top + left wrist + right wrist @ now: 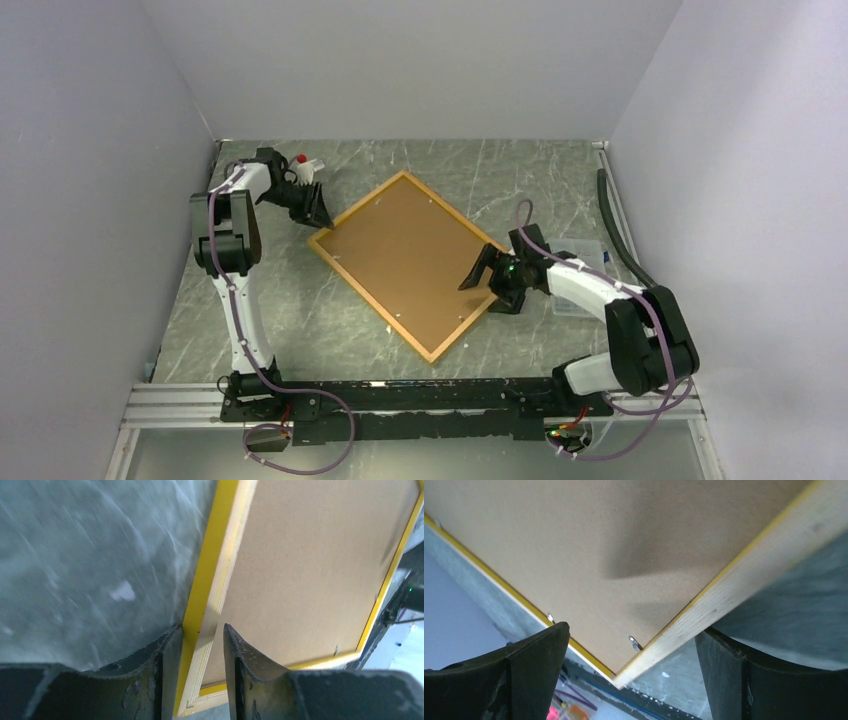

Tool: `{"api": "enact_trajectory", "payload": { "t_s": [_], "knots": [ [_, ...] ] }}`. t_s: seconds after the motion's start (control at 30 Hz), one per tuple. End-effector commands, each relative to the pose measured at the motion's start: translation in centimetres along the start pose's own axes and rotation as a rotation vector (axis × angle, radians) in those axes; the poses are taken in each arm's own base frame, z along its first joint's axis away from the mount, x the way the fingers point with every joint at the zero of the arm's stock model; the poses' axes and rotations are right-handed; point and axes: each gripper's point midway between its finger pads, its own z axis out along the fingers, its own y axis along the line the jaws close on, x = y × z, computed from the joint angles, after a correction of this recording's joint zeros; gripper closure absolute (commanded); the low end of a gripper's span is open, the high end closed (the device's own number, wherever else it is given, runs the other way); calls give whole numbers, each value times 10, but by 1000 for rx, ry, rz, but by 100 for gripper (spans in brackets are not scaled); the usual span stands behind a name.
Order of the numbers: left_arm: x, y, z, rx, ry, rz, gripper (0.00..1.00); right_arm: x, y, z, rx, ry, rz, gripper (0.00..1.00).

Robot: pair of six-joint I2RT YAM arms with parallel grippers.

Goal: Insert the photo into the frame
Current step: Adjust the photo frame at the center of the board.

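Yellow-bordered frame (pixel 215 580) lies rear side up at the centre of the grey marbled worktop (pixel 300 320), turned so that its corners point roughly to 12, 3, 6 and 9 o'clock. Brown backing board (pixel 410 260) fills the rear opening. Small metal tabs (pixel 633 642) show along its edge.

Left end effector (pixel 202 630): positioned at about 10 o'clock on the frame, close to the 9 o'clock corner. Jaws are drawn in to a narrow gap, and the frame's wooden rail sits in that gap. One finger (pixel 167 670) sits against the yellow outer face, the other lies on the board side. The board-side finger is still just clear of the rail, so the rail is not pinched. The left wrist view is slightly blurred.

Right end effector (pixel 631 630): positioned at the frame's 3 o'clock corner. Jaws stand fully apart, with the lower-right rail between them. The finger (pixel 531 670) on the board side is clear of the frame. The opposite finger is just beside the wooden edge, and contact cannot be confirmed. Nothing is gripped.

Clear plastic box (pixel 585 275) rests on the worktop at 3 o'clock, just beyond the right arm.
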Motion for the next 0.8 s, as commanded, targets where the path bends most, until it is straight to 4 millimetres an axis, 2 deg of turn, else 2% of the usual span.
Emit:
{"api": "enact_trajectory", "payload": {
  "t_s": [0.0,0.23,0.37,0.5,0.63,0.7,0.77],
  "knots": [
    [53,-36,-8,75,119,-15,59,-63,30,-15,-63,-163,-78,0],
    [127,-78,-23,188,259,-51,57,-107,18,-17,0,-211,-71,0],
    [149,-94,-30,217,287,-75,55,-129,21,-11,10,-219,-85,0],
    [151,-104,-37,229,286,-59,53,-156,23,-10,65,-252,-87,0],
    [143,-101,-39,194,272,-46,51,-186,32,-35,135,-370,-94,0],
    [133,-90,-40,143,245,-36,51,-189,42,-46,135,-414,-95,0],
    [121,-78,-41,106,208,-51,51,-184,54,-48,125,-435,-115,0]
  ]
}}
